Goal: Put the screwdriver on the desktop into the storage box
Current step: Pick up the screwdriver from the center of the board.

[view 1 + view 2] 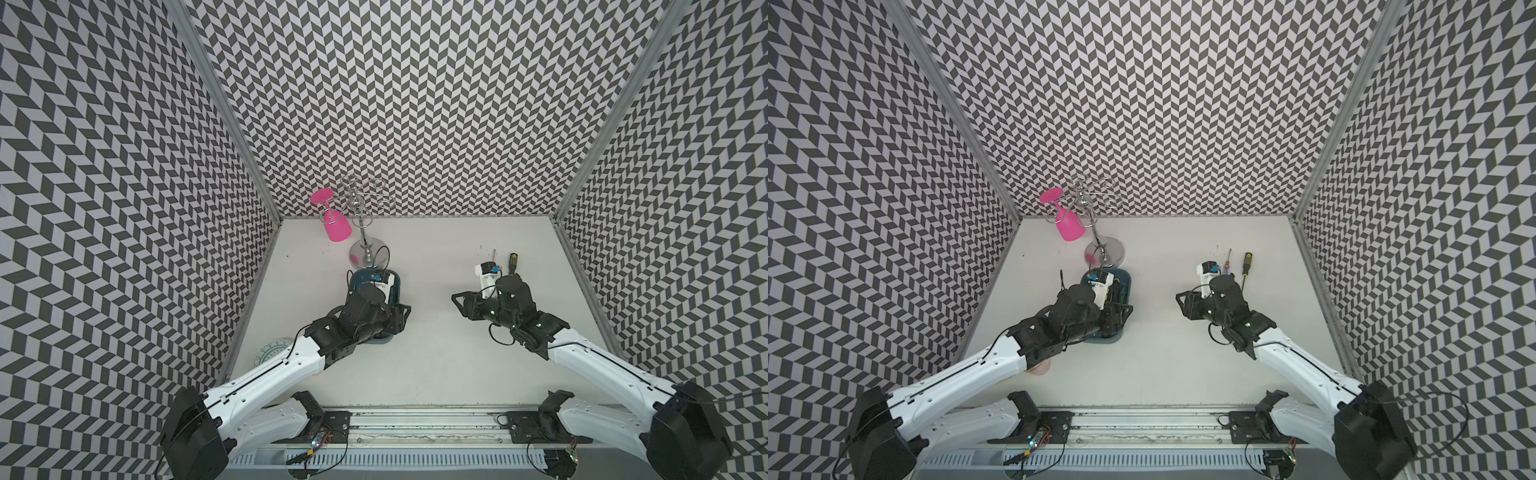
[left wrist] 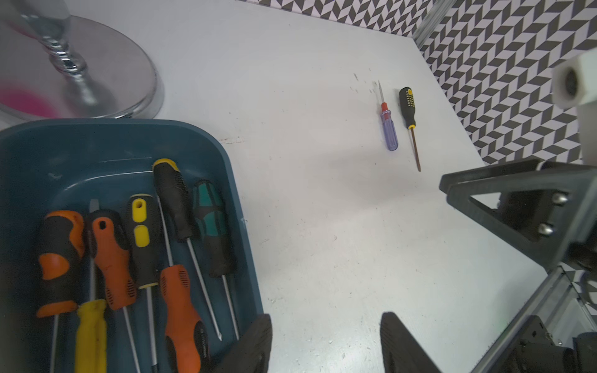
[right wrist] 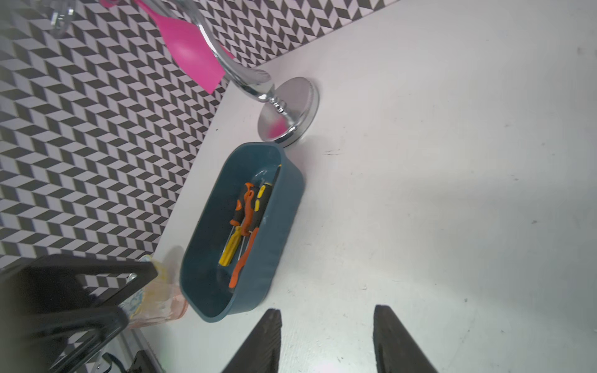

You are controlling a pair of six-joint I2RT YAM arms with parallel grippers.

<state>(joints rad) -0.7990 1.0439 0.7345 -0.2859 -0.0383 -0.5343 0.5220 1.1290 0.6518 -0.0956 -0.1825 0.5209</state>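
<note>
Now black-yellow screwdriver (image 2: 407, 106), purple screwdriver (image 2: 390, 130) seen near desktop (image 2: 323, 226) right edge, well apart from storage box (image 2: 113, 139); left gripper (image 2: 327, 318), right gripper (image 3: 327, 310) spread, empty; handle to be straddled crosswise by right gripper

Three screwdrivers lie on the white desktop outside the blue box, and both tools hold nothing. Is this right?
Not three but two, as the left wrist view shows: a purple-handled screwdriver and a black-and-yellow screwdriver on the desktop. The left tool and right tool hold nothing.
</note>
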